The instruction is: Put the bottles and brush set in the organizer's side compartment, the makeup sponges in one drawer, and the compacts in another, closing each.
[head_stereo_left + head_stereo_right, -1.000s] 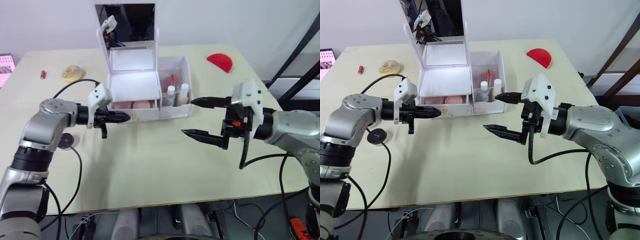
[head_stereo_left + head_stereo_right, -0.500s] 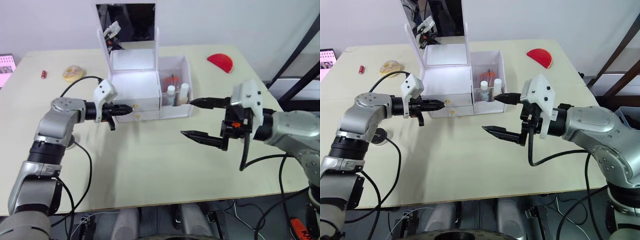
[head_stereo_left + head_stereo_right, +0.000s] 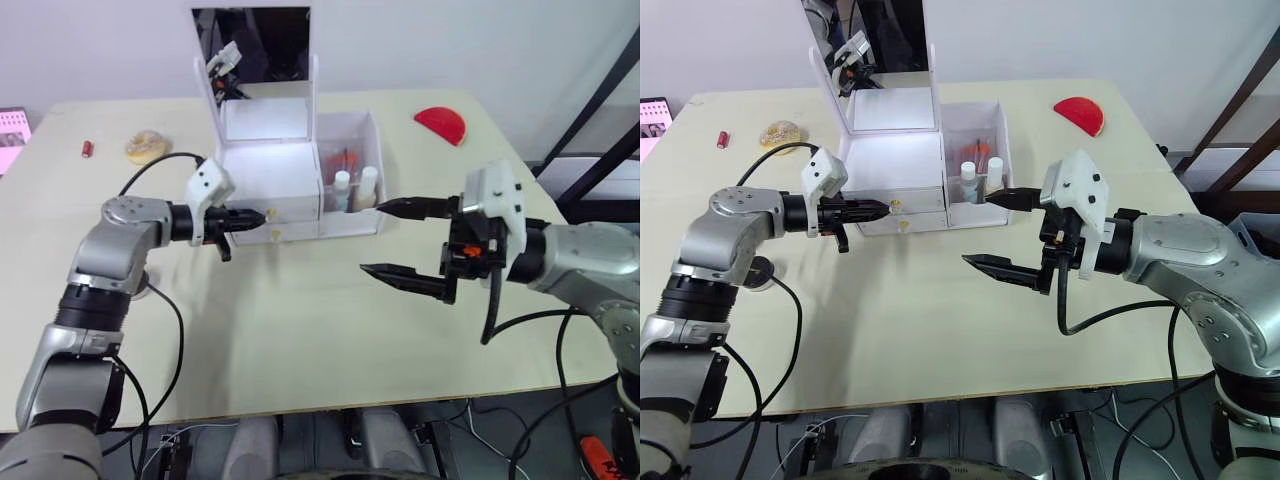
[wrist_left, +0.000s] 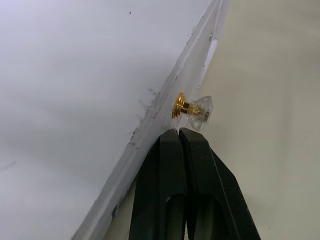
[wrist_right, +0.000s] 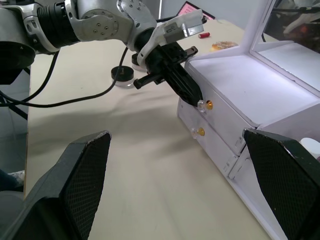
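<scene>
Left gripper (image 3: 252, 216) pressed together, still at drawer knob (image 4: 193, 107), drawer (image 3: 268, 212) now pushed in.

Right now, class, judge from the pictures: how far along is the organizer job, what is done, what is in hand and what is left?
Done: bottles stand in the side compartment, and both drawers look shut. In hand: the shut left pincer has its tips at the upper knob; the right pincer hangs open, empty. Left: a round black case, possibly a compact, lies on the table.
</scene>
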### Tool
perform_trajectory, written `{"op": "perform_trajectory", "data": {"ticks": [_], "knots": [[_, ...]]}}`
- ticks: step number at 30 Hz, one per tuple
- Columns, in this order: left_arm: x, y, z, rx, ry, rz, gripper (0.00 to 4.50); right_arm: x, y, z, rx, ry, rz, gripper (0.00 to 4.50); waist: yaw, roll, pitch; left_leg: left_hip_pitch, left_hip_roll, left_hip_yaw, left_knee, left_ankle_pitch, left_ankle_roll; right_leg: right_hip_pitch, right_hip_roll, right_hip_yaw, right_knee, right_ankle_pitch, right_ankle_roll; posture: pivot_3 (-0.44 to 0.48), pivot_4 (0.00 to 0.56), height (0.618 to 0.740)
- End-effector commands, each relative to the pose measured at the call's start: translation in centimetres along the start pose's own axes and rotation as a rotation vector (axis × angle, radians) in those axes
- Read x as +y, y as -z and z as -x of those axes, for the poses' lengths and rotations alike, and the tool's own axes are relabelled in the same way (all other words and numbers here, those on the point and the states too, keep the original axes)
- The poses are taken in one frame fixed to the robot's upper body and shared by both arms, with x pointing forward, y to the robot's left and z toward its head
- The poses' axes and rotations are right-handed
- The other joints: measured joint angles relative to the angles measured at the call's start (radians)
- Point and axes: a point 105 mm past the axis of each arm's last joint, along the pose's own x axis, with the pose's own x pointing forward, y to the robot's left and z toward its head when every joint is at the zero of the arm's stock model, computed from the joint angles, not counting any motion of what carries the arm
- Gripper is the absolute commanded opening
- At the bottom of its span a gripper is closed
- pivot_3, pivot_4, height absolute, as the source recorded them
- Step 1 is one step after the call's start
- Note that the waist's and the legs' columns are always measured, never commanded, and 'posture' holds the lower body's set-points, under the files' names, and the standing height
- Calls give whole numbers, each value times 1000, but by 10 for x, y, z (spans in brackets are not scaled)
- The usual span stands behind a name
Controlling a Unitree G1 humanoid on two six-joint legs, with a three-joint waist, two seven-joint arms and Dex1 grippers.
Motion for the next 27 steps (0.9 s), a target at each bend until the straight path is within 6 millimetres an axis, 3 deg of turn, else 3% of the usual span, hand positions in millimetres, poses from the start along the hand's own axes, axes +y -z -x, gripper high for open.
{"op": "perform_trajectory", "data": {"ticks": [1,8,13,16,19,22,23,27], "knots": [[0,-21,20,-59,-30,-47,68,1,-8,2,-18,-5,35,4500,-3,0,0,0,0,0,0,0,0,0,0,0,0,0,0,0,150,739],[-27,-32,49,-104,19,-18,68,-4,-6,4,-10,-6,36,4500,-2,0,0,0,0,0,-1,0,0,0,0,0,0,0,0,0,150,739],[-58,-17,72,-117,-27,86,68,-23,-3,18,14,57,56,4500,-3,0,0,0,0,1,-1,0,0,0,-1,0,-1,-1,1,0,150,739],[-82,4,72,-114,-77,172,942,-35,0,26,12,101,53,4500,-2,0,0,1,0,1,-1,0,0,1,-1,0,-2,-1,1,0,150,739],[-106,23,72,-121,-144,230,2528,-39,4,31,20,102,51,4500,0,-1,0,2,0,1,-1,0,0,1,-1,1,-2,-1,2,0,150,739],[-128,26,79,-158,-149,282,4170,-34,8,32,23,78,42,4500,2,-1,0,2,0,1,0,0,0,1,-1,1,-2,-1,2,0,150,739],[-130,28,85,-148,-159,280,4489,-31,12,34,29,66,31,4500,3,-1,0,2,0,1,0,0,0,1,-1,0,-2,-1,2,0,150,739],[-101,43,139,-53,-278,231,4489,-28,44,70,95,111,-44,4500,15,-2,0,3,0,0,0,0,-1,1,-1,0,-2,-2,1,0,150,739]]}}
